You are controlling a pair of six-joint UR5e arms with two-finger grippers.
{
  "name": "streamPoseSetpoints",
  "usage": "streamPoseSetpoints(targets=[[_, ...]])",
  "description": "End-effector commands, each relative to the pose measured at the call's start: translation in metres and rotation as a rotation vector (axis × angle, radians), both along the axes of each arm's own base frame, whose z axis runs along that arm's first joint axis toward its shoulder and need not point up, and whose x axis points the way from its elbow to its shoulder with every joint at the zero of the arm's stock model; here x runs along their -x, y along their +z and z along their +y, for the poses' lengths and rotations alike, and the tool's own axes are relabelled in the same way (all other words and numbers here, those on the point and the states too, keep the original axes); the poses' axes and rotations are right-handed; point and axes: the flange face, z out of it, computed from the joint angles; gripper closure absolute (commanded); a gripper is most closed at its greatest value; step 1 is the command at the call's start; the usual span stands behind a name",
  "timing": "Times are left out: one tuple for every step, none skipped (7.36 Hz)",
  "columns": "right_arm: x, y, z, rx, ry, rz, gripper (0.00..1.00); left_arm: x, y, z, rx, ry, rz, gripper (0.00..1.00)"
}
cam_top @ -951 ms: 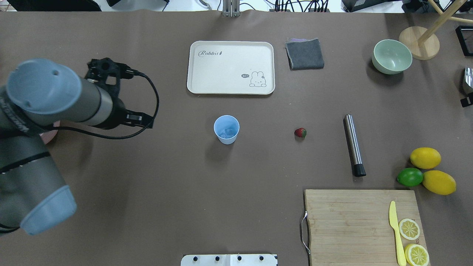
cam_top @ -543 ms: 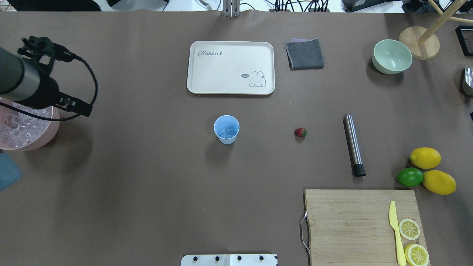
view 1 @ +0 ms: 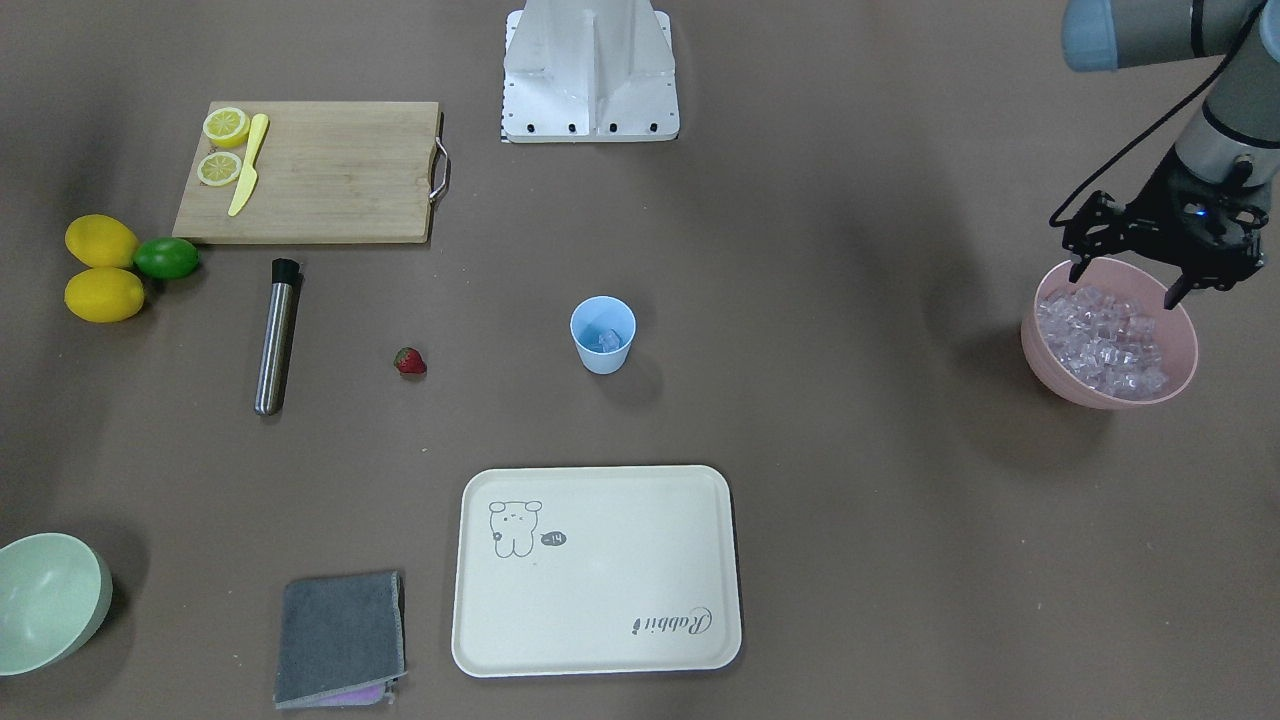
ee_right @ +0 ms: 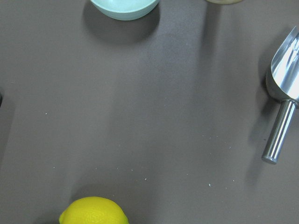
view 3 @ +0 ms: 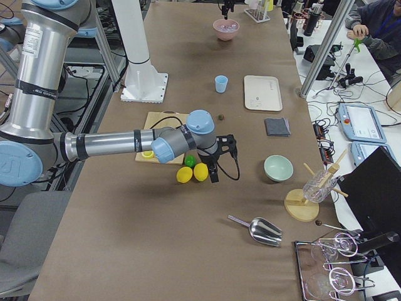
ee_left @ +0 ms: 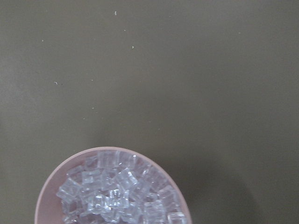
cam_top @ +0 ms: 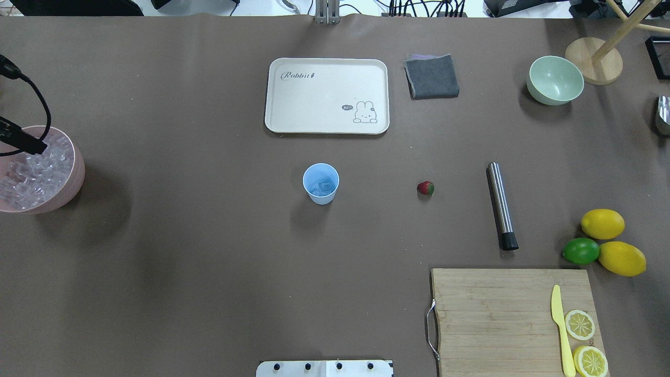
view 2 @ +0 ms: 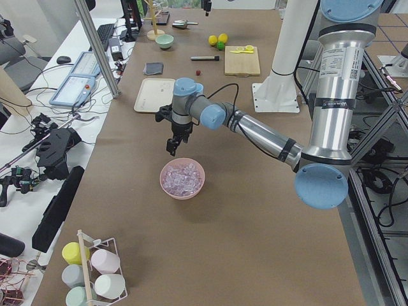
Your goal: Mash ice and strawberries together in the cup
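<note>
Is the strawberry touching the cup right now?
Apart. The overhead view shows a wide stretch of bare table between the strawberry and the cup.

Both arms: silver-grey tubes w/ pale-blue round joint caps, left arm (view 2: pixel 268 136) and right arm (view 3: pixel 113 143) alike. Left gripper (view 1: pixel 1122 287) is black, w/ thin black looped cable (view 1: pixel 1150 135) and small blue light. Printed label (view 2: pixel 336 67) on upper tube. White base plate (view 1: pixel 590 90), dark screws along edge.

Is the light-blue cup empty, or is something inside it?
Not empty. The cup holds a few clear ice cubes; the strawberry lies outside on the table.
</note>
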Motion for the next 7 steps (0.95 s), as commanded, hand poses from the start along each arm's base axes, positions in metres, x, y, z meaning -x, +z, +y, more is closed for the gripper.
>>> streamPoseSetpoints(targets=[[0.000,0.000,0.000,0.000,-0.001,-0.002,0.00,0.022,0.051,-0.021,0.074,-0.056,0.048,0.02],[0.000,0.000,0.000,0.001,0.000,-0.002,0.00,0.043,0.059,-0.029,0.132,-0.108,0.087,0.02],[0.000,0.000,0.000,0.001,0.000,-0.004,0.00,0.057,0.063,-0.033,0.171,-0.171,0.099,0.02],[0.001,-0.002,-0.002,-0.002,-0.001,-0.004,0.00,0.059,0.068,-0.036,0.229,-0.281,0.140,0.04],[0.001,-0.003,-0.002,-0.006,-0.001,-0.007,0.00,0.059,0.084,-0.037,0.261,-0.388,0.207,0.05],[0.001,-0.003,-0.003,-0.006,-0.001,-0.006,0.00,0.058,0.112,-0.039,0.279,-0.473,0.281,0.05],[0.001,-0.003,-0.003,-0.004,-0.001,-0.006,0.00,0.055,0.136,-0.045,0.317,-0.529,0.325,0.05]])
